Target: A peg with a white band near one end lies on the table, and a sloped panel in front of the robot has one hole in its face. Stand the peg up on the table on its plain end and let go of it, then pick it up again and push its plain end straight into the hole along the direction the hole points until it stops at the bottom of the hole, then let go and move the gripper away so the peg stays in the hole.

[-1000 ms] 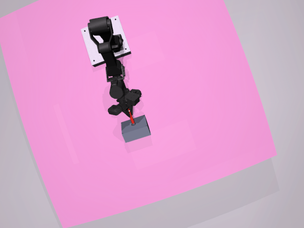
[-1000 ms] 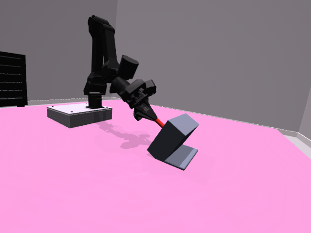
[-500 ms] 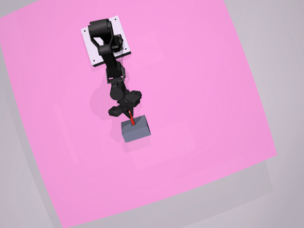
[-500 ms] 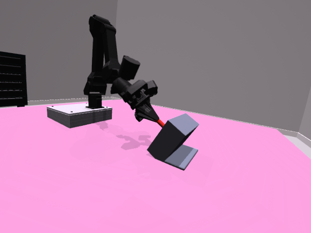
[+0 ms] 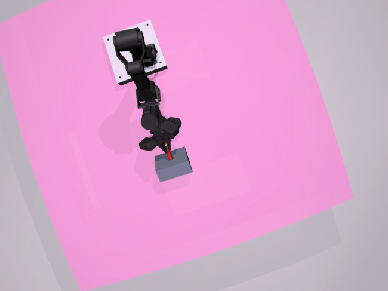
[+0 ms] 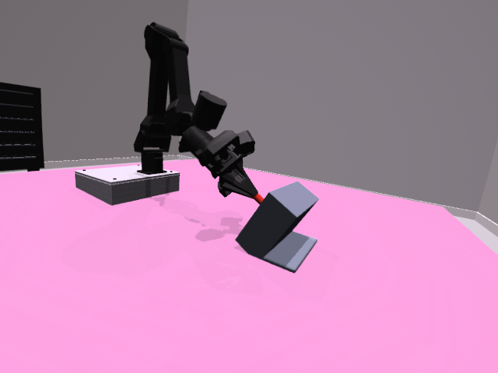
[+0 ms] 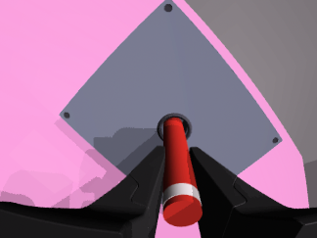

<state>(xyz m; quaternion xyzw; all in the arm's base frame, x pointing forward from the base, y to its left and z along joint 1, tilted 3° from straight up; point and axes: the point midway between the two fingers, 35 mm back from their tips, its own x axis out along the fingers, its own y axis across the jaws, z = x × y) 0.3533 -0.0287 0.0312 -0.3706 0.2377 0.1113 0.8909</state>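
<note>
A red peg [image 5: 169,155] [image 6: 259,197] [image 7: 176,155] with a white band near its upper end is held tilted. My gripper [image 5: 167,150] [image 6: 257,194] [image 7: 176,154] is shut on it, with the banded end back toward the palm. The grey-blue sloped panel [image 5: 179,153] [image 6: 265,224] [image 7: 161,62] faces the gripper. In the wrist view the peg's plain end is at the dark-rimmed hole [image 7: 187,134] and appears to sit within its mouth. How deep it reaches is hidden. The fingertips are a little short of the panel face.
The robot's white base plate [image 5: 158,49] [image 6: 99,175] stands on the pink table [image 5: 242,109] [image 6: 165,306], behind the arm. The panel block has a foot plate [image 6: 290,250] on its far side. Small dark dots mark the panel's corners. A black shelf-like object [image 6: 21,125] stands beyond the table.
</note>
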